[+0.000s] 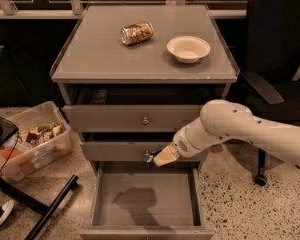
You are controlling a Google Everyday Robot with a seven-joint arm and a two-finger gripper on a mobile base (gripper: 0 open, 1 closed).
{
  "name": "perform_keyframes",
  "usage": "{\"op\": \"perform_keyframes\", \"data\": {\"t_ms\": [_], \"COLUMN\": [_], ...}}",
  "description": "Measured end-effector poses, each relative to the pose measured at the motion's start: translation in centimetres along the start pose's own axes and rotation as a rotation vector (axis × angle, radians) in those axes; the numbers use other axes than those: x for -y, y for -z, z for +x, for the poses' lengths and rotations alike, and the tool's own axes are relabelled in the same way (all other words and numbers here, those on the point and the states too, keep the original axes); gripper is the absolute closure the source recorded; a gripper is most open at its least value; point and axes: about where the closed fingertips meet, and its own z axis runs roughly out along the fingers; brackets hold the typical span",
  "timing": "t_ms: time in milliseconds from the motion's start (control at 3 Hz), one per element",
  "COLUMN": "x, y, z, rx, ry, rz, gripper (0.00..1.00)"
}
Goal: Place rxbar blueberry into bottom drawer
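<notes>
The white arm (240, 129) enters from the right edge, runs left and slightly upward to a rounded elbow joint, then bends down and left through a short wrist section. It ends at the cream-coloured gripper (162, 157), which points down and left. The gripper sits in front of the middle drawer (115, 150), just above the rear edge of the open bottom drawer (177, 194). The arm's base is cut off by the right frame edge. The jaws are closed. The rxbar blueberry (150, 157) shows only as a small dark sliver with a bluish glint at the gripper's tip. It overlaps the centre of the middle drawer's front, so its outline is hard to separate from the drawer hardware there. Its long axis and heading cannot be determined. The bottom drawer is pulled fully out, and its grey floor carries the arm's shadow (136, 202). The top drawer (110, 118) is shut, with its round knob (145, 120) visible. On the bench (100, 54), a gold-brown can (136, 33) lies on its side, well apart from a pale bowl (188, 48).
</notes>
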Motion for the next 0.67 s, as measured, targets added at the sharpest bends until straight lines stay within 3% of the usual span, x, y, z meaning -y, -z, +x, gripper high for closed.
{"op": "perform_keyframes", "data": {"t_ms": [333,667], "x": [0.4,2.0], "y": [-1.6,-7.1], "z": [1.1,5.7], "rx": [-0.005,0.003], "ry": [-0.023,-0.108], "rz": [-0.033,-0.085], "gripper": [1.0,1.0]}}
